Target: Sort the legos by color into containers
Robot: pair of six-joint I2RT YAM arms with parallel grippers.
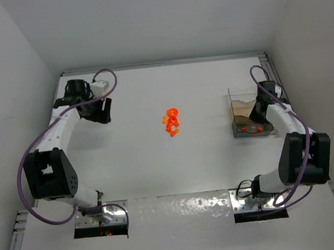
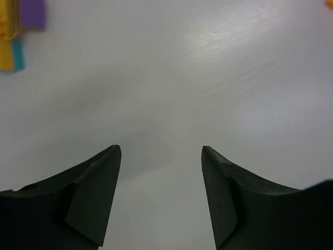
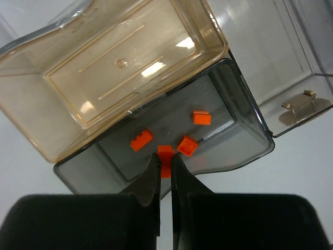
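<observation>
A pile of orange legos lies mid-table. The containers stand at the right: an amber bin, a grey bin and a clear bin. Three orange bricks lie in the grey bin. My right gripper is shut on one orange brick and holds it above the grey bin's near edge. My left gripper is open and empty over bare table at the far left. Purple, yellow and teal bricks lie ahead of it to the left.
White walls close in the table on the left, far and right sides. A metal clasp sits on the clear bin's corner. The arm bases are at the near edge.
</observation>
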